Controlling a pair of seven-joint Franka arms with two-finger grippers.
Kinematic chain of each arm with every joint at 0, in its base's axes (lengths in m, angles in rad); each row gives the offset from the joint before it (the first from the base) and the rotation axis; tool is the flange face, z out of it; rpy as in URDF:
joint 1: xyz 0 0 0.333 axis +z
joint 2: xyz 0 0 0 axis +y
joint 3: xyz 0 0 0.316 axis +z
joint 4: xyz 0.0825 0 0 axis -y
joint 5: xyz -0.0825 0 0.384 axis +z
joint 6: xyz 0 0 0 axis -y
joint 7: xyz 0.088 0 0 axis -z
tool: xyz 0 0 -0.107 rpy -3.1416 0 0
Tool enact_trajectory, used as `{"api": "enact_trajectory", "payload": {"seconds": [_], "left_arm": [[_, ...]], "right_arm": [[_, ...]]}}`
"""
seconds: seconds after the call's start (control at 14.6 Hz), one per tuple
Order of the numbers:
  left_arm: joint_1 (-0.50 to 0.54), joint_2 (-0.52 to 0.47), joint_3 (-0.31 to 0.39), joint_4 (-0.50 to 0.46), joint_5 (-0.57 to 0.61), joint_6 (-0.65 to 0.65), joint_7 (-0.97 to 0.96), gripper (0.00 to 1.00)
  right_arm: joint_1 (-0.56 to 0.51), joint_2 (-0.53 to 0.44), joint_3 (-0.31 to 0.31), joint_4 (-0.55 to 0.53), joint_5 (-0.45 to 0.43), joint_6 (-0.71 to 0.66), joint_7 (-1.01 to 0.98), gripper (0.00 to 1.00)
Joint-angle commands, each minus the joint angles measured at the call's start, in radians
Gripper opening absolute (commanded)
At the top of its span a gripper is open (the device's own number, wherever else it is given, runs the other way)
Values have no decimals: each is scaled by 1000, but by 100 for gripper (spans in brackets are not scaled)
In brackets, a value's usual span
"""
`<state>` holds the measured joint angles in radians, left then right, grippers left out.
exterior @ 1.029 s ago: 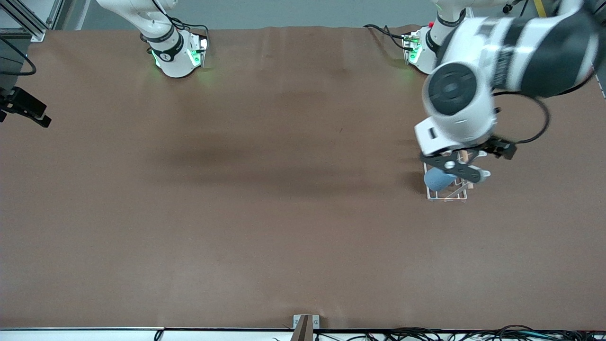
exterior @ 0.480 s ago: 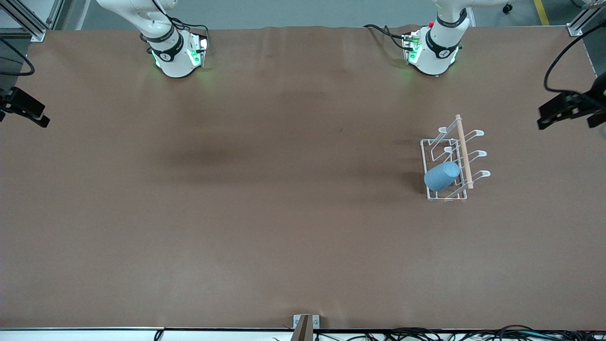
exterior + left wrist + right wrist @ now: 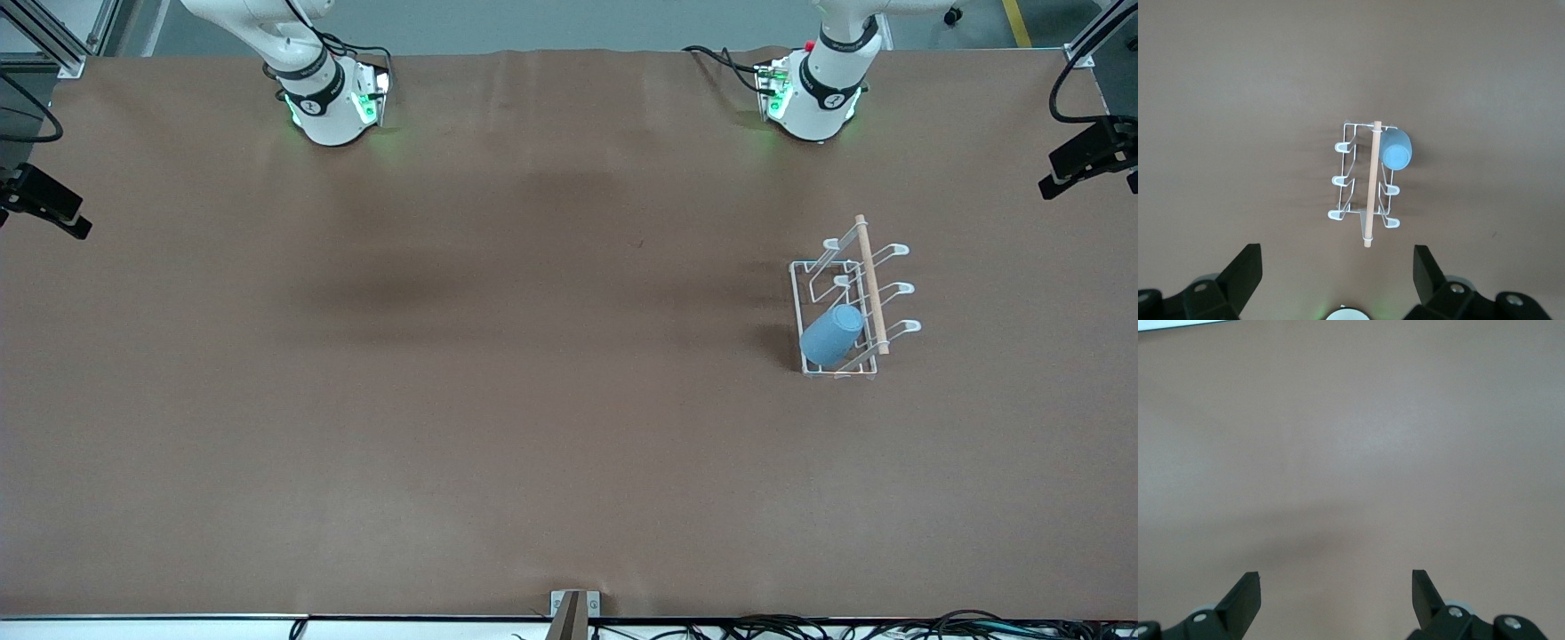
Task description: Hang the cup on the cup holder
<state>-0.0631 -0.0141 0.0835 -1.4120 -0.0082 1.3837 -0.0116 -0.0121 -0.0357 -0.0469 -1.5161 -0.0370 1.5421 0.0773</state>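
We find the cup (image 3: 831,333) seated mouth-first on a prong of the cup holder (image 3: 843,307), at the rack's end nearer the front camera, its closed base tilted up toward one o'clock in the front view. We judge the hanging done.

The left tool (image 3: 1338,283) hangs high above the worktop (image 3: 533,400), jaws fully spread and holding nothing; in its wrist picture the rack lies at twelve o'clock from it, the wooden rod (image 3: 1371,183) pointing straight toward it. The right tool (image 3: 1336,603) waits over bare worktop toward the right arm's end, jaws equally wide and empty. The left arm is the nearer to the rack.

The cup is matte light-blue plastic, handleless, slightly tapered. The rack is thin white wire with loop-tipped prongs on a rectangular base. The worktop covering is plain brown.
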Motion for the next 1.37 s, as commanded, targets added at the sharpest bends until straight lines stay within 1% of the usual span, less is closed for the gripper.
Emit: {"api": "enact_trajectory", "payload": {"seconds": [0.0, 0.14, 0.34, 0.48, 0.69, 0.75, 0.96, 1.17, 1.3], "left_arm": [[-7, -44, 9, -53, -6, 20, 58, 100], [-12, -34, 2, -50, -1, 21, 56, 100], [-12, -33, -31, -53, -1, 20, 35, 100], [-12, -33, -33, -61, -1, 20, -14, 100], [-8, -35, -66, -76, 2, 31, -77, 100], [-6, -37, -68, -81, 2, 37, -85, 100], [-3, -56, -76, -131, 2, 118, -85, 100], [-3, -58, -82, -166, 1, 164, -82, 100], [-1, -56, -83, -173, -1, 185, -80, 100]], "right_arm": [[-6, 2, -1, 8, 19, -10, -11, 100], [-6, 2, -1, 8, 19, -10, -13, 100], [-6, 2, -1, 8, 17, -10, -14, 100], [-8, 2, -1, 8, 19, -10, -16, 100], [-8, 2, -2, 7, 17, -10, -16, 100], [-8, 2, -2, 7, 19, -10, -16, 100], [-8, 2, -2, 7, 17, -10, -18, 100], [-8, 2, -2, 7, 17, -10, -18, 100], [-8, 2, -2, 7, 17, -10, -18, 100]]}}
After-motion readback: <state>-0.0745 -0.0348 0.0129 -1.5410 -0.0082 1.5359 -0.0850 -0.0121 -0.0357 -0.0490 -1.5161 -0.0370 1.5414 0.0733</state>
